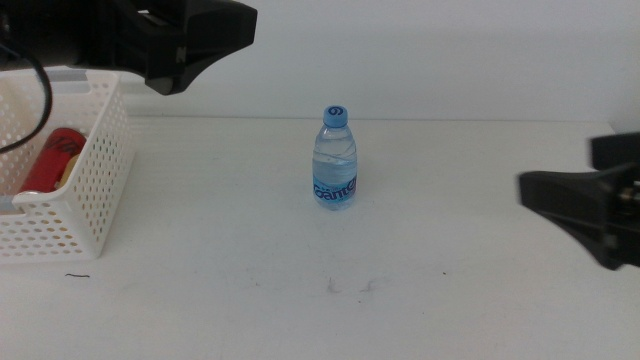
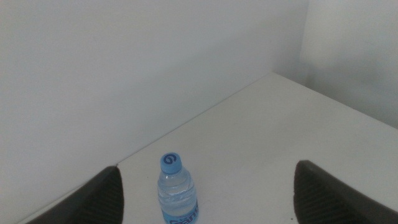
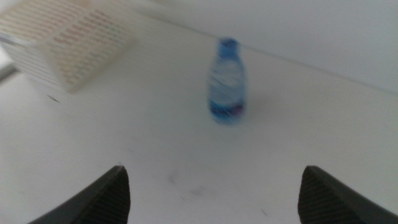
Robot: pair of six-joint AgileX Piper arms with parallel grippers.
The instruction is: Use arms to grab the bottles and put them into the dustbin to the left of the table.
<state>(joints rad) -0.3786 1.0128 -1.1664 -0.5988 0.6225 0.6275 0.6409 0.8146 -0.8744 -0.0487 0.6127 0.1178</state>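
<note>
A clear water bottle (image 1: 335, 160) with a blue cap and blue label stands upright in the middle of the table (image 1: 470, 290). The white perforated dustbin (image 1: 85, 190) sits at the table's left end, and a red can (image 1: 50, 160) lies inside it. High over the bin's far side, my left gripper (image 1: 200, 45) hangs open and holds nothing; its wrist view shows the bottle (image 2: 177, 196) below and between the wide jaws (image 2: 208, 168). My right gripper (image 1: 565, 180) is open near the table's right edge, facing the bottle (image 3: 227, 84) from a distance, with the dustbin (image 3: 68, 43) beyond.
A few small dark scuff marks (image 1: 350, 287) lie on the tabletop in front of the bottle. A black cable (image 1: 40, 90) loops down from the left arm over the bin. A white wall rises behind the table.
</note>
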